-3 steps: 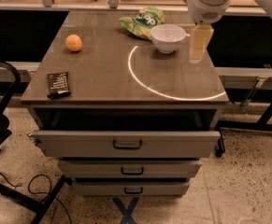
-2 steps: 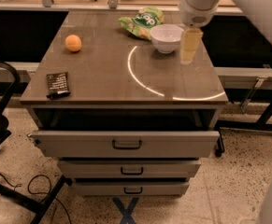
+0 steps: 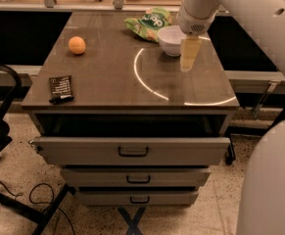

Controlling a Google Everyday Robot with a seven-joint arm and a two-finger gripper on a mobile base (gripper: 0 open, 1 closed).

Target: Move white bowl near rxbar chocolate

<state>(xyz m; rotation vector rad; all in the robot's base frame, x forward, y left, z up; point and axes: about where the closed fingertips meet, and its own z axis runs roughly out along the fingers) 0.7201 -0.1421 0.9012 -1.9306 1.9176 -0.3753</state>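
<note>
Camera view shows you the pale two-finger gripper (image 3: 187,62), spread or pressed together you cannot tell, slid leftward in the last second to hang just right-front of the round glossy white bowl (image 3: 171,39). That bowl hasn't budged. The flat black-wrapped rxbar chocolate (image 3: 61,88) lies well apart to its front-left, so I judge grasping comes first.
</note>
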